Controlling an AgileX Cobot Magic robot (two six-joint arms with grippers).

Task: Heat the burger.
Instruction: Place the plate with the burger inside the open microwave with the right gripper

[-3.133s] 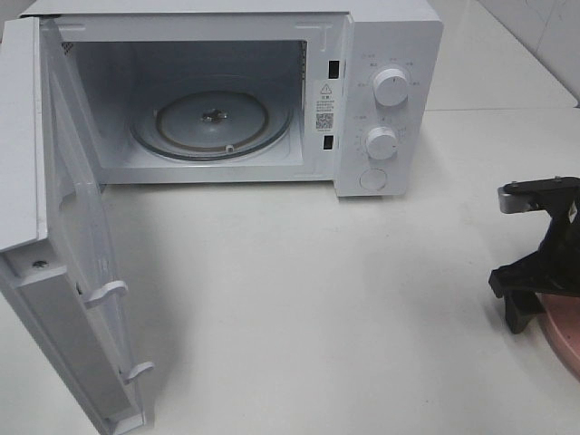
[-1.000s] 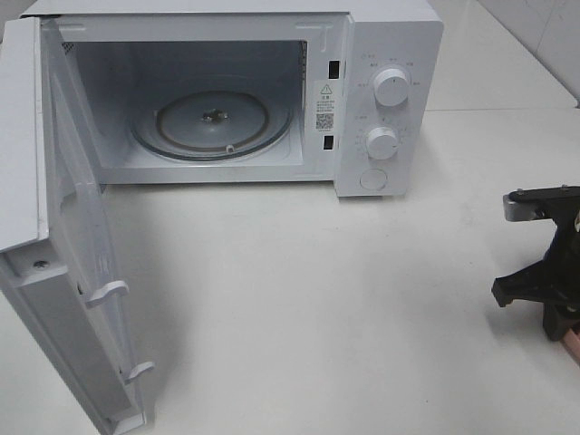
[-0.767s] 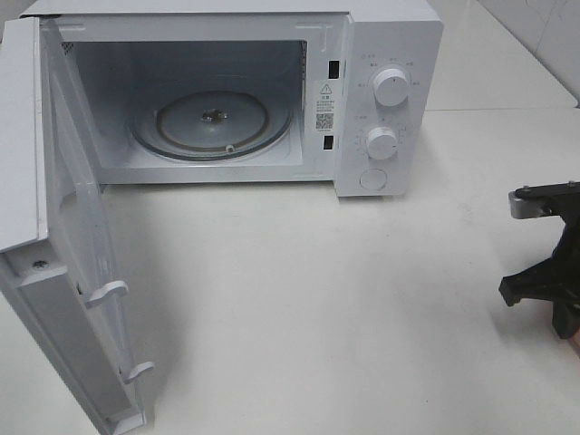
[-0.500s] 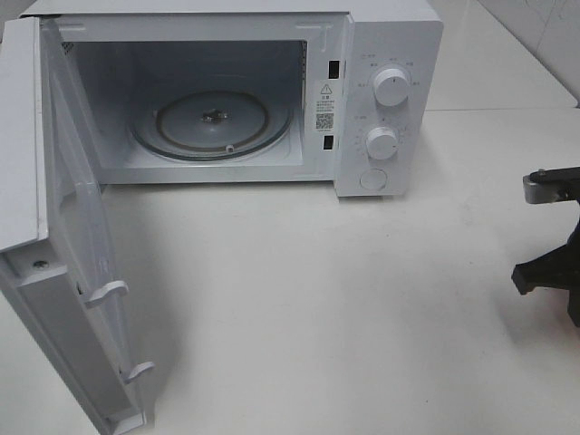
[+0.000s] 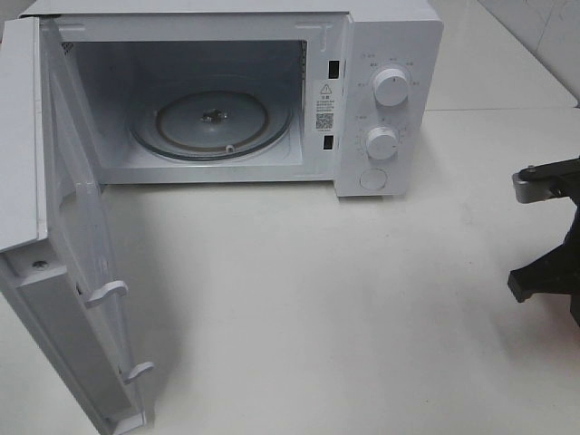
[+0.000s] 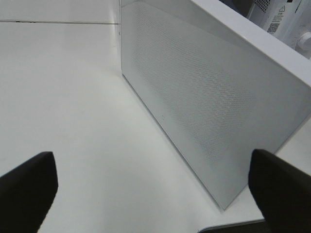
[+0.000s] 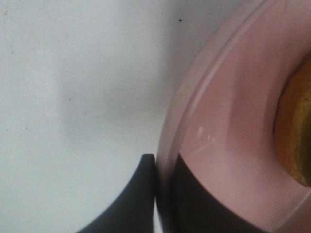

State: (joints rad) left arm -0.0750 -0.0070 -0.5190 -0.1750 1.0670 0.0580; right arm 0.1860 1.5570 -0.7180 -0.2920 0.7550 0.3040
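- Two fingers of the right gripper are pinching the pink plate by its rim, the burger sitting on it.
- The left gripper is hanging with its jaws apart beside the microwave door, at frame left.

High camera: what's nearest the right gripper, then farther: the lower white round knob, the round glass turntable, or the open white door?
1. Lower white round knob, on the panel, nearest the right gripper.
2. Round glass turntable, inside.
3. Open white door, far left.

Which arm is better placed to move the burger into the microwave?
Right: the right gripper pinches the rim of the plate carrying the burger. The left gripper hangs open by the door, empty.
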